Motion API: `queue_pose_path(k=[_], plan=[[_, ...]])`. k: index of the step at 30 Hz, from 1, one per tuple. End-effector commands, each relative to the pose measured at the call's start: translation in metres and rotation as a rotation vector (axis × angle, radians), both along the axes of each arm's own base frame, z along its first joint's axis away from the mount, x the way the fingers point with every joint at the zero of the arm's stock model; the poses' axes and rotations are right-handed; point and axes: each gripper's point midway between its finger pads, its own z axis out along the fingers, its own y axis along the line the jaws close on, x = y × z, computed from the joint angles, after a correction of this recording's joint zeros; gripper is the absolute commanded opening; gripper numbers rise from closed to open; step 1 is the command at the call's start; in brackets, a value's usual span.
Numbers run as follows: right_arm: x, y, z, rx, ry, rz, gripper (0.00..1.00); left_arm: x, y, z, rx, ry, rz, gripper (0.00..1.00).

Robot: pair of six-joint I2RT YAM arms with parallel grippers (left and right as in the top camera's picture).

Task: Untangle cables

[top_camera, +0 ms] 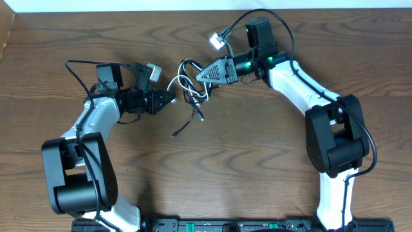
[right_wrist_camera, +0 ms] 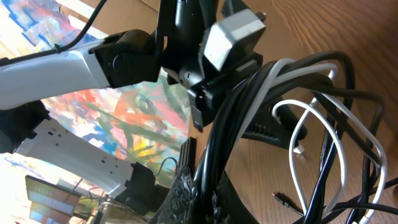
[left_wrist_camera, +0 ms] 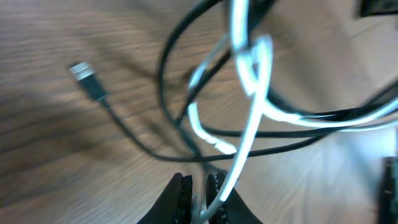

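cables [top_camera: 191, 90] at table [top_camera: 257, 174] centre, far from edges

Brown wood-grain table [top_camera: 257, 167] — matt; cables [left_wrist_camera: 252, 124] — smooth, glossy plastic.

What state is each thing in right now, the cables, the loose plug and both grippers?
white cable: looped, tangled with the black ones, between the left jaws.
black cables: looped and crossed over each other, not yet untangled.
plug: free, hanging above the table.
left gripper: jaws closing on the white cable.
right gripper: jaws shut on the black cables, a white strand among them.
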Motion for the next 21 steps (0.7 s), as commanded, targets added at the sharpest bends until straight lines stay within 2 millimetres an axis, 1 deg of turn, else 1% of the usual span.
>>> queue_pose_path(k=[1, 3, 4, 12, 14, 15, 16, 19, 21], plan=[[-0.003, -0.002, 0.022, 0.035, -0.032, 0.024, 0.01, -0.011, -0.022, 0.04, -0.205, -0.075, -0.111, 0.14], [-0.005, -0.001, 0.022, 0.038, -0.031, 0.032, 0.01, -0.015, -0.028, 0.056, -0.298, -0.098, -0.154, 0.13], [-0.007, 0.0, 0.023, 0.042, -0.029, 0.041, 0.01, -0.015, -0.029, 0.061, -0.326, -0.092, -0.158, 0.12], [-0.014, 0.006, 0.024, 0.048, -0.027, 0.067, 0.01, 0.003, -0.028, 0.078, -0.417, 0.031, -0.073, 0.09], [-0.016, 0.008, 0.024, 0.048, -0.027, 0.07, 0.01, 0.006, -0.031, 0.082, -0.431, 0.05, -0.065, 0.08], [-0.017, 0.009, 0.024, 0.048, -0.027, 0.075, 0.01, 0.008, -0.036, 0.084, -0.438, 0.073, -0.058, 0.08], [-0.018, 0.01, 0.024, 0.048, -0.027, 0.077, 0.01, 0.01, -0.039, 0.083, -0.434, 0.086, -0.047, 0.08], [-0.019, 0.011, 0.024, 0.048, -0.027, 0.08, 0.01, 0.024, -0.043, 0.068, -0.377, 0.16, 0.072, 0.08], [-0.019, 0.011, 0.024, 0.047, -0.023, 0.08, 0.01, 0.029, -0.049, 0.061, -0.349, 0.198, 0.127, 0.07]])
